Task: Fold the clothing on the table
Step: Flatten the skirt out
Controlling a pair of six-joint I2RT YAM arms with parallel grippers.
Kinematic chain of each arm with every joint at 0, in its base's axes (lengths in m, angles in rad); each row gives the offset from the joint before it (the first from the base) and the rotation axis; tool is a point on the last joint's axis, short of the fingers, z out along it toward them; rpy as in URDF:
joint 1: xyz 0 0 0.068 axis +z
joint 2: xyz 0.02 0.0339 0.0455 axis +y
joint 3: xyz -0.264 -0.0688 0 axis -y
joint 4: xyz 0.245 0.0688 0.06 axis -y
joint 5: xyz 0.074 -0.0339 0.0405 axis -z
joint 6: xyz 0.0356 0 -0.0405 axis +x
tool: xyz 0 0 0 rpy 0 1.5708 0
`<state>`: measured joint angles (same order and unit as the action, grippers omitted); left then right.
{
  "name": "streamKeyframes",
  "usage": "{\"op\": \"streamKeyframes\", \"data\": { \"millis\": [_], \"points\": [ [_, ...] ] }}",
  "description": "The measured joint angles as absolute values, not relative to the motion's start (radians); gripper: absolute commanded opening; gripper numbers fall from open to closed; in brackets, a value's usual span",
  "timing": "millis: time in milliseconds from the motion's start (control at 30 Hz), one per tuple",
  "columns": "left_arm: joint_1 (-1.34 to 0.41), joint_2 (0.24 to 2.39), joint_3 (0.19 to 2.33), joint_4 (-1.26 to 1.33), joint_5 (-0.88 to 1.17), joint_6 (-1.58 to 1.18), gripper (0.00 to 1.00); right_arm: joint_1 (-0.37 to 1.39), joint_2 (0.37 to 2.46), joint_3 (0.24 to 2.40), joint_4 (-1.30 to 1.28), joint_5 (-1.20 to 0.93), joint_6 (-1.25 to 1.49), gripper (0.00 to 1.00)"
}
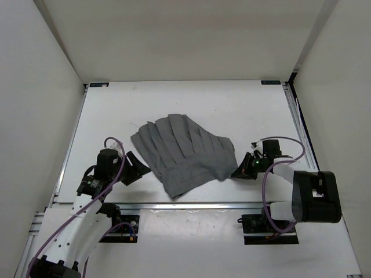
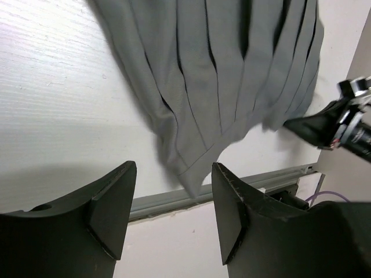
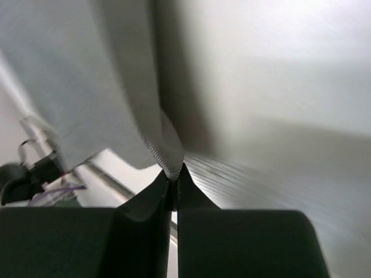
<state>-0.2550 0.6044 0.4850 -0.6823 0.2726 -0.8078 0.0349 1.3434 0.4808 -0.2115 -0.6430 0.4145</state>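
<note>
dark grey pleated soft cloth [image 1: 185, 153]: mid white flat table [image 1: 232, 104] | right gripper [image 1: 239, 171]: pinches its 4 o'clock corner | left gripper [image 1: 138, 168]: open, empty, 8 o'clock | risk: tiny pinch may slip if tugged

Table [image 1: 191, 101]: white, flat, rectangular, metal-edged.
Lying on it: one dark grey clothing [image 1: 185, 152], spread out, its pleat-like ridges fanning toward the far left.
Placement: about mid-table, towards the near side; its nearest corner sits just beside the near rail [image 1: 203, 205].
</note>
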Motion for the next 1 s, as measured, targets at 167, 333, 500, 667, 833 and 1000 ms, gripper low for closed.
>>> {"op": "streamKeyframes", "data": {
  "millis": [167,333,500,667,833,1000],
  "points": [
    [-0.251,0.582,0.454,-0.660,0.309,-0.814,0.66,0.008,1.301,0.492,-0.337,-0.469,0.412,0.00],
    [-0.360,0.598,0.382,-0.621,0.331,-0.860,0.65,0.007,1.323,0.636,-0.373,-0.352,0.389,0.00],
    [-0.403,0.632,0.262,-0.496,0.374,-0.915,0.65,0.011,1.376,0.694,-0.374,-0.311,0.369,0.00],
    [-0.426,0.622,0.156,-0.374,0.373,-1.026,0.65,0.047,1.431,0.703,-0.400,-0.291,0.362,0.00],
    [-0.487,0.645,0.109,-0.181,0.312,-1.159,0.65,0.094,1.460,0.717,-0.419,-0.288,0.362,0.00],
    [-0.563,0.900,0.231,-0.189,0.216,-1.143,0.65,0.124,1.479,0.728,-0.422,-0.282,0.358,0.00]
  ]
}}
